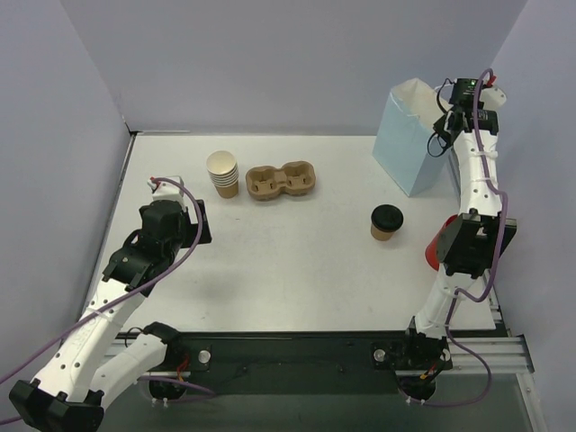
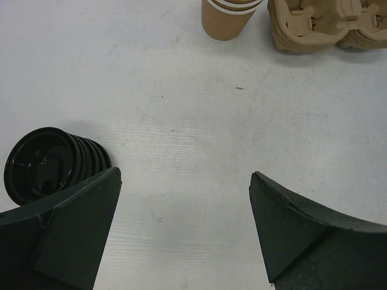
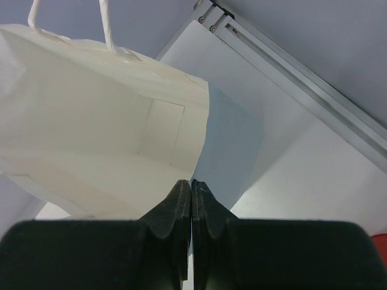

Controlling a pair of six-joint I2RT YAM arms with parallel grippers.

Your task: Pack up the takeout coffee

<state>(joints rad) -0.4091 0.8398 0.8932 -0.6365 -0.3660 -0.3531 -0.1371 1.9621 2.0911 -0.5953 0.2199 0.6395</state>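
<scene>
Right gripper (image 3: 191, 186): jaws pressed together, pinching the top rim of the light-blue paper bag (image 1: 409, 153). In the wrist view the bag's edge runs straight into the seam between the fingertips. The cream inside is left of the jaws and the blue outer wall is right of them. The bag stands upright, mouth open.

Left gripper (image 2: 185, 176): jaws spread wide, holding nothing; only bare table (image 1: 297, 270) shows in the gap. The stack of black lids (image 2: 45, 164) stands upright just beside the left finger, on its outer side. The stack of lidless cups (image 2: 228, 18) is ahead of the jaws, roughly in line with the gap. The pulp tray (image 2: 326, 27) is ahead and off past the right finger, just beside those cups.

Lidded coffee cup (image 1: 387, 222): upright on the table, lid on, apart from both tray and bag. It is well off to the right of the left jaws, and back toward the base from the right jaws. Neither gripper touches it.

The red cup (image 1: 433, 254) is mostly hidden behind the right arm.
</scene>
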